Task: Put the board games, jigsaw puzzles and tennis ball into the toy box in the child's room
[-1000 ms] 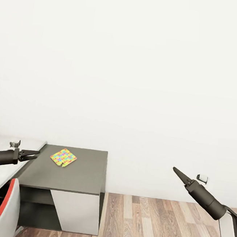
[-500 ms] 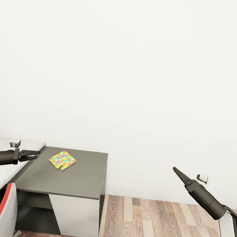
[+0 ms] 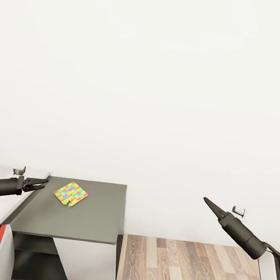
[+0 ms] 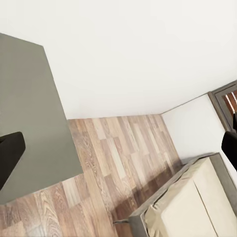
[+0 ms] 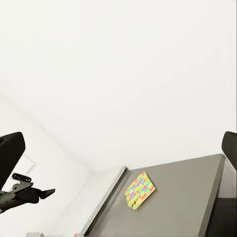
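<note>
- Currently one jigsaw puzzle (image 3: 70,193) lies flat on the dark surface (image 3: 89,216), near its back edge by the wall; it also appears in the right wrist view (image 5: 139,190).
- Left claw (image 3: 40,183) hovers just beside the puzzle, over the seam with the paler surface; fingers wide open, holding nothing.
- Right claw (image 3: 206,202) hangs well apart from the puzzle, over the wood floor (image 3: 195,266); tips far apart, empty.
- Bed (image 4: 197,202) shows in the left wrist view; no game boxes visible on the part seen.
- Judgement: this puzzle is not yet boxed; progress on the other toys cannot be told.
</note>
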